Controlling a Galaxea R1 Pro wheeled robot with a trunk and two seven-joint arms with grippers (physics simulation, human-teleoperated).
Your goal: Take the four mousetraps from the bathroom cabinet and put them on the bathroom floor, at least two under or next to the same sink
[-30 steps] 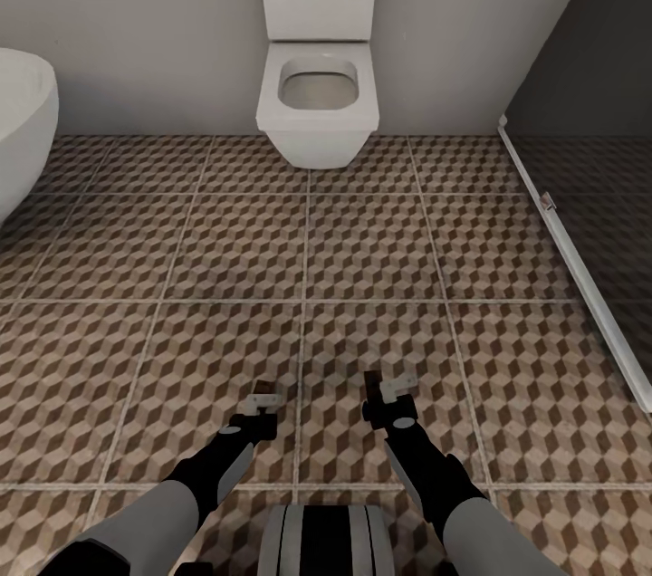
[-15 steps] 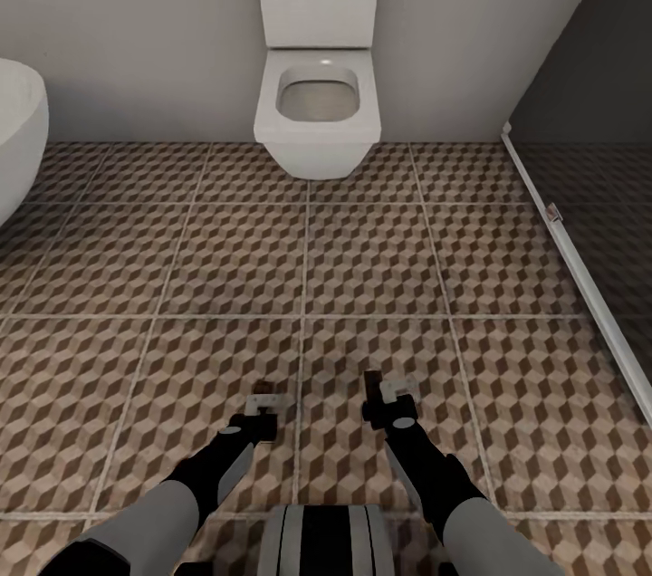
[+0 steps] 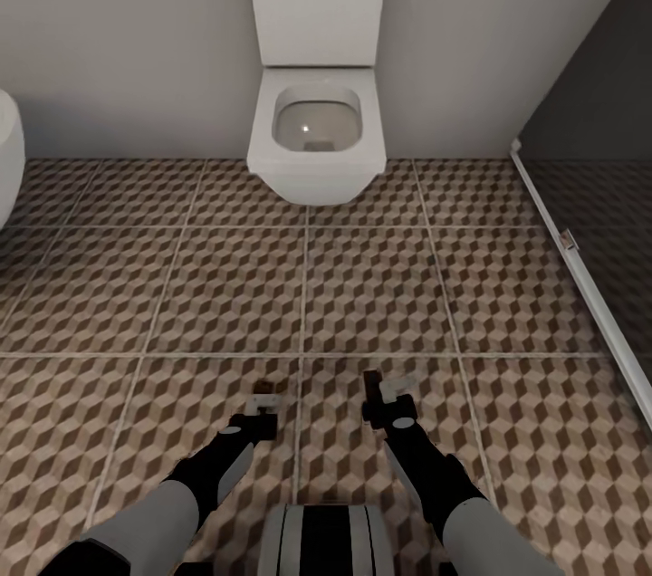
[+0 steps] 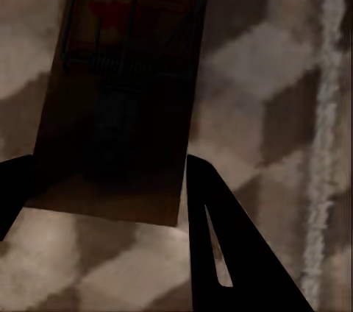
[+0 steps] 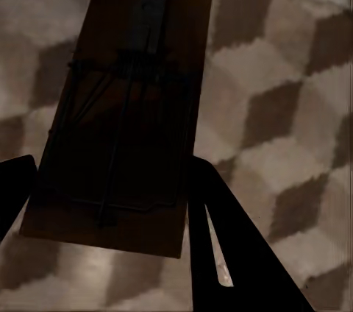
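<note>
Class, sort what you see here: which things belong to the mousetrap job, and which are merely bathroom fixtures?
Job:
- mousetrap in left gripper
- mousetrap in right gripper
- bathroom floor

Bystanders:
- toilet
- bathtub edge
- dark glass partition

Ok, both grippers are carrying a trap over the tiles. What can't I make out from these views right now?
- Left mousetrap: far end cut off by the left wrist view's edge; its wire parts are dark and blurred.
- Right mousetrap: shadowed in the right wrist view, no spot discernible.
- Both traps' height above the bathroom floor: cannot tell.
- Left gripper and right gripper: traps too small in the head view.
- Bathtub: cut off at the head view's edge.
</note>
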